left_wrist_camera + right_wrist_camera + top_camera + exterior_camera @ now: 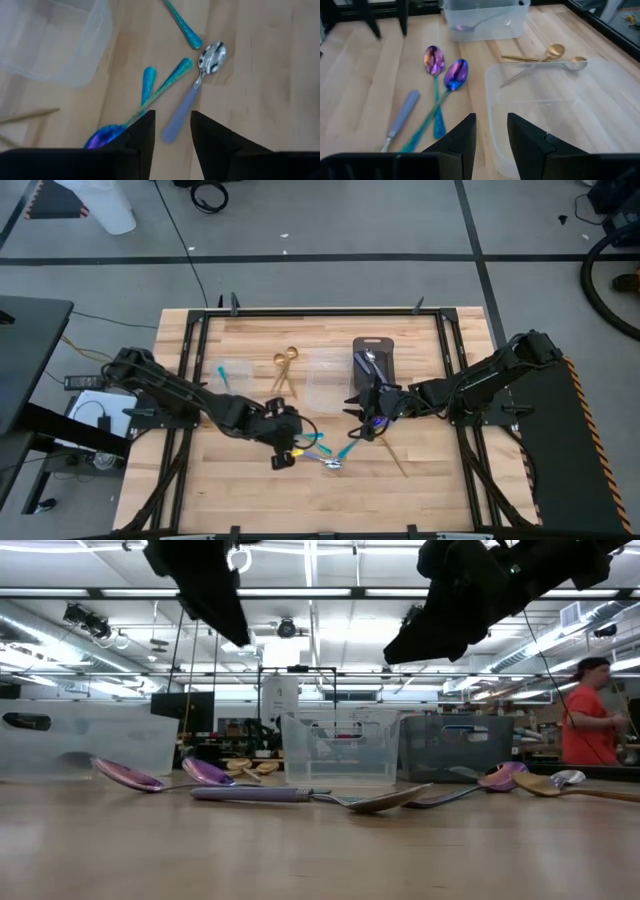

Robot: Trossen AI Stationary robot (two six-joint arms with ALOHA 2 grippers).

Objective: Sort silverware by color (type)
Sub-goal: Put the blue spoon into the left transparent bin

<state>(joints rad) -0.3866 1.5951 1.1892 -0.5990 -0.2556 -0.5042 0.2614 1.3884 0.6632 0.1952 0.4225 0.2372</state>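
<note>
On the wooden table (250,490), near its front middle: iridescent spoons (445,75), long axes converging, bowls toward the far clear container (485,20). Left wrist view shows a lilac-handled silver spoon (197,90). Gold spoons (555,55) behind a nearer clear tub (560,110). Left gripper (171,135) and right gripper (491,135) hover, fingers parted, grasping nothing

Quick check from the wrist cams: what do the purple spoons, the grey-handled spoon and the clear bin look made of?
Purple spoons: likely metal with iridescent coating; mirror-like purple-blue bowls, teal handles.
Grey-handled spoon: shiny reflective metal bowl; matte lavender-grey handle, possibly plastic or painted.
Clear bin: translucent plastic, wood showing through.
</note>
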